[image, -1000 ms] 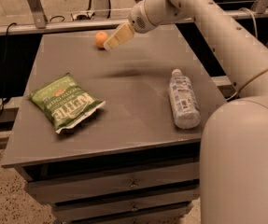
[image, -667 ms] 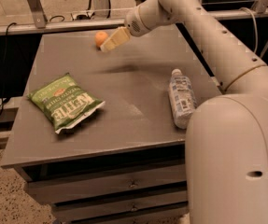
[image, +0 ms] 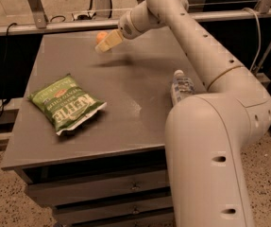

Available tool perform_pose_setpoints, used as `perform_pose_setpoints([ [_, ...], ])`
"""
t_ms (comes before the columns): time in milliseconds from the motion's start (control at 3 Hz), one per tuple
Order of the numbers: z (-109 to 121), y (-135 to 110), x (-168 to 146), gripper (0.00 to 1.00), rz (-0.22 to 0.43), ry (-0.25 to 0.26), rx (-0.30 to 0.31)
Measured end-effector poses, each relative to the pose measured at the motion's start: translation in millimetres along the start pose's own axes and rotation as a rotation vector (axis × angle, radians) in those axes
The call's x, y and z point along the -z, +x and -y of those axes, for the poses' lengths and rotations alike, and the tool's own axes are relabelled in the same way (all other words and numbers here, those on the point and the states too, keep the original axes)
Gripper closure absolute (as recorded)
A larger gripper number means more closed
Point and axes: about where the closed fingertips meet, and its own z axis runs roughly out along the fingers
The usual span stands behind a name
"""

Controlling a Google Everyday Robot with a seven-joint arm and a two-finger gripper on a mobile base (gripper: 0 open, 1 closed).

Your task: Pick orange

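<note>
Gripper (image: 107, 42) is positioned over the far end of the counter (image: 125, 122); whether it is open or closed cannot be told. Orange (image: 100, 34) sits just behind the gripper tip, partly hidden by it. Green chip bag (image: 68, 104) and bottle (image: 181, 86) lie well apart from the gripper.

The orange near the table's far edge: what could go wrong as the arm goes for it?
The orange is round and sits near the far edge of the table, so a nudge from the gripper, right in front of it, might roll it off. The bulky lower arm passes above the water bottle and only hides part of it.
</note>
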Motion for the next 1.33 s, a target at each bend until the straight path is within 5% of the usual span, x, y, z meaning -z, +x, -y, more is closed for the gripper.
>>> perform_pose_setpoints([
  [1000,7,-7,-37,0.0,-0.056,0.051,-0.024],
  [1333,7,-7,-40,0.16,-0.063,0.059,-0.031],
])
